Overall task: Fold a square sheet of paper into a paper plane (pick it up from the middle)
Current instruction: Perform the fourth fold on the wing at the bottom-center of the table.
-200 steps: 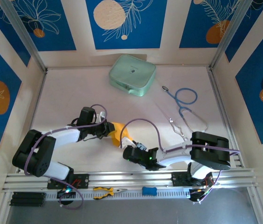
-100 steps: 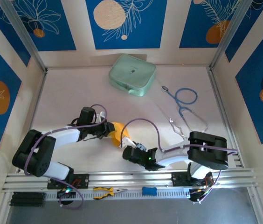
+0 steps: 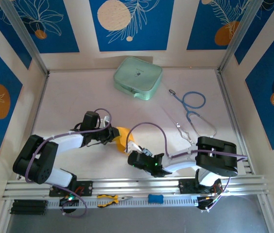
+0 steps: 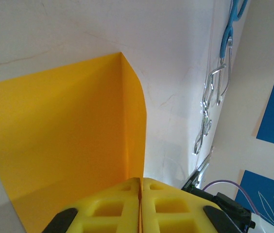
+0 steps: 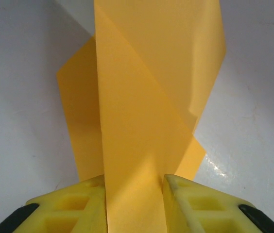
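Observation:
The square sheet of paper (image 3: 121, 137), orange-yellow and partly folded, lies on the white table between my two grippers. My left gripper (image 3: 111, 135) is shut on its left edge; in the left wrist view the yellow pads (image 4: 140, 180) meet with the paper (image 4: 69, 141) pinched between them, one flap standing up along a crease. My right gripper (image 3: 131, 156) is at the sheet's near right side. Its jaws (image 5: 133, 182) stand apart, and a folded band of the paper (image 5: 142, 107) runs up between them, spanning the gap.
A pale green case (image 3: 138, 77) sits at the back centre. A blue stethoscope (image 3: 194, 104) and metal forceps (image 3: 183, 132) lie to the right. Orange-handled pliers (image 3: 109, 198) and a blue object (image 3: 155, 198) rest on the front rail.
The paper's raised right flap has dropped lower and looks smaller from above. The right gripper has shifted slightly left toward the sheet. The left gripper has held still.

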Action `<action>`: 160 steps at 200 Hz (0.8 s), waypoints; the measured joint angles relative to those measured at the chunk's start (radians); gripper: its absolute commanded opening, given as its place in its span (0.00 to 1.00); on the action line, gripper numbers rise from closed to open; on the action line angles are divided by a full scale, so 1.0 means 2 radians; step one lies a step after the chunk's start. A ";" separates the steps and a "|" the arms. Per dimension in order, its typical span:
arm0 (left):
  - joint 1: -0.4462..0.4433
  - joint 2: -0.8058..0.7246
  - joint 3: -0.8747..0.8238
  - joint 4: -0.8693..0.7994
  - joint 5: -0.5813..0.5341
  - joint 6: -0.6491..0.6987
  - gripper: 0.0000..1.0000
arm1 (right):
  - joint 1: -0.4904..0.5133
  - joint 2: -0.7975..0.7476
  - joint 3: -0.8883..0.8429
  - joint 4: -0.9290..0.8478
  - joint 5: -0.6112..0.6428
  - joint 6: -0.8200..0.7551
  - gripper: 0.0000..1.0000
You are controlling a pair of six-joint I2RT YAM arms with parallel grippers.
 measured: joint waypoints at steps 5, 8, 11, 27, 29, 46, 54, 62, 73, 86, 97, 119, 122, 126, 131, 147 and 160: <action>0.000 0.000 0.000 0.000 0.000 0.000 0.10 | 0.000 0.000 0.000 0.000 0.000 0.000 0.34; 0.000 0.000 0.000 0.000 0.000 0.000 0.10 | 0.000 0.000 0.000 0.000 0.000 0.000 0.33; 0.000 0.000 0.000 0.000 0.000 0.000 0.10 | -0.001 0.000 0.000 0.000 0.000 0.000 0.32; 0.000 0.000 0.000 0.000 0.000 0.000 0.10 | -0.002 0.000 0.000 0.001 0.000 0.001 0.29; 0.000 0.000 0.000 0.000 0.000 0.000 0.10 | -0.002 0.000 0.000 0.001 0.000 0.000 0.28; 0.000 0.000 0.000 0.000 0.000 0.000 0.10 | -0.003 0.000 0.000 0.002 0.000 0.001 0.25; 0.000 0.000 0.000 0.000 0.000 0.000 0.10 | -0.004 0.000 0.000 0.002 0.000 0.003 0.25; 0.000 0.000 0.000 0.000 0.000 0.000 0.10 | -0.004 0.000 0.000 0.002 0.000 0.003 0.25; 0.000 0.000 0.000 0.000 0.000 0.000 0.10 | -0.004 0.000 0.000 0.002 0.000 0.004 0.23; 0.000 0.000 0.000 -0.001 0.000 0.000 0.10 | -0.004 0.000 0.000 0.002 0.000 0.004 0.21; 0.000 0.000 0.000 -0.002 -0.001 0.000 0.10 | -0.005 0.000 0.000 0.002 0.000 0.006 0.20; 0.000 0.000 0.000 -0.003 -0.003 0.000 0.10 | -0.006 0.000 0.000 0.002 -0.001 0.009 0.18; 0.000 0.000 0.000 -0.004 -0.004 0.000 0.10 | -0.007 0.000 0.000 0.002 -0.002 0.010 0.18; 0.000 0.000 0.000 -0.005 -0.004 0.000 0.10 | -0.007 0.000 0.000 0.002 -0.002 0.010 0.17; 0.000 0.000 0.000 -0.006 -0.004 0.000 0.10 | -0.008 0.000 0.000 0.002 -0.002 0.011 0.17; 0.000 0.000 0.000 -0.010 -0.004 0.000 0.09 | -0.009 0.000 0.000 0.002 -0.002 0.013 0.19; 0.000 0.000 0.000 -0.013 -0.005 0.000 0.08 | -0.009 0.000 0.000 0.002 -0.002 0.015 0.22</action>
